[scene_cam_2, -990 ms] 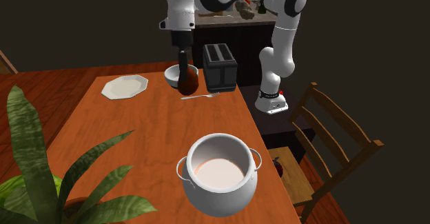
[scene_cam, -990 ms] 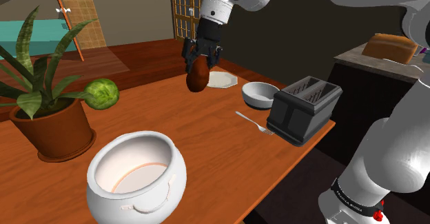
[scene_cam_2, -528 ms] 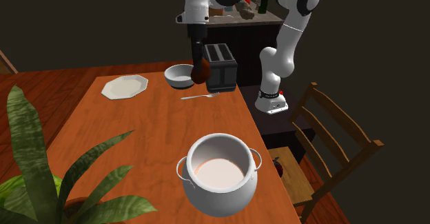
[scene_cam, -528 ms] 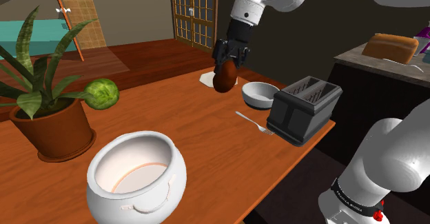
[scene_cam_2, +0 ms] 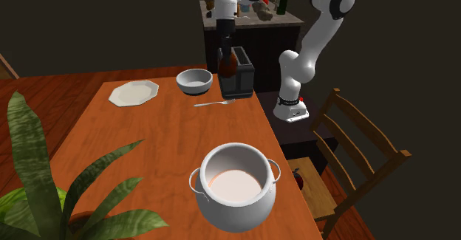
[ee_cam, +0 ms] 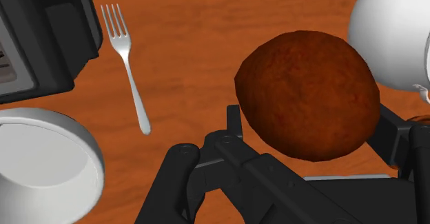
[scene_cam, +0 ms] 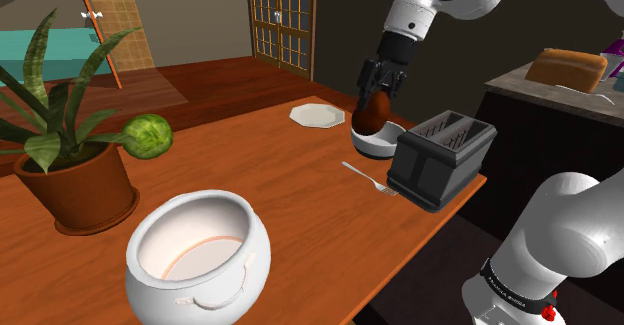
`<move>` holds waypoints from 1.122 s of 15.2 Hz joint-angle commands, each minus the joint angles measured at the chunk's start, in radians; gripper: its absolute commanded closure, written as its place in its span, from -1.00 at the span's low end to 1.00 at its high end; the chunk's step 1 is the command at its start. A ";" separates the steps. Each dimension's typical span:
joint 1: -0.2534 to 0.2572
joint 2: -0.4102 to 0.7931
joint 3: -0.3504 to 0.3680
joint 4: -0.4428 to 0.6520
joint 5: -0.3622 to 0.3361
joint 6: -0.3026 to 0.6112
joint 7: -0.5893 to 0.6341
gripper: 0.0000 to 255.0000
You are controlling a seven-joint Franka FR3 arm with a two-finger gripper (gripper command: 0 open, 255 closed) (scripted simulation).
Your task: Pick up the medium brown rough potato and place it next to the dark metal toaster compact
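Swung on past plate [scene_cam: 317,115] in the last second; now hangs beside bowl [scene_cam: 375,148], pinching potato [scene_cam: 372,119] in claw [scene_cam: 374,101], toaster [scene_cam: 440,156] just beyond claw. Nearly there: needs lowering onto bare bench [scene_cam: 300,188] beside toaster, clear of fork [scene_cam: 370,179].

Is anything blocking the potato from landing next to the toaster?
Nothing in the air blocks the held potato, but a white bowl sits beside the toaster and a fork lies close by on the table.
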 commanded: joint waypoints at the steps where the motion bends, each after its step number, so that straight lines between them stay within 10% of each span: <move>1: -0.013 -0.050 -0.031 -0.030 -0.014 -0.032 -0.030 1.00; 17: -0.043 -0.164 -0.085 -0.273 -0.038 0.071 -0.134 1.00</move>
